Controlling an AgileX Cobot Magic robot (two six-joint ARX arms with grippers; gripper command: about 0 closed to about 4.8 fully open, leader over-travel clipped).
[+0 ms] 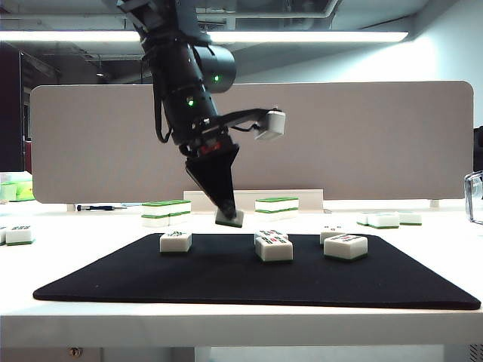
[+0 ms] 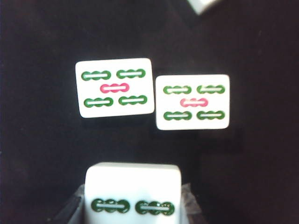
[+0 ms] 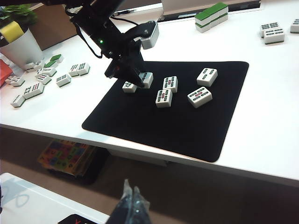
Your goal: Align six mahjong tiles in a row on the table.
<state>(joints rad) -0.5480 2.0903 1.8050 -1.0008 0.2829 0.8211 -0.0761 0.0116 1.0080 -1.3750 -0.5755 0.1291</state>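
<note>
The six mahjong tiles are scattered on the black mat [image 1: 249, 283], not in a row: one [image 1: 176, 241] toward the mat's left side, a touching pair [image 1: 272, 245] near its middle, two [image 1: 346, 246] toward its right, and one [image 1: 229, 218] pinched in my left gripper [image 1: 228, 208] just above the mat's far edge. My left fingers [image 2: 70, 212] are closed on that tile, flanking its sides. Around the mat, on the table [image 1: 453, 256], stand stacks of green-topped blocks [image 1: 166, 212] behind it and loose tiles [image 3: 39, 79] off its left side. Nothing stands between my held tile and the others. Both wrist views show faces clearly: the pair [image 2: 154, 95] carries green bars around a red one. My right gripper [image 3: 131, 205] hangs well off the mat, out past the table's front edge, fingertips pressed together.
</note>
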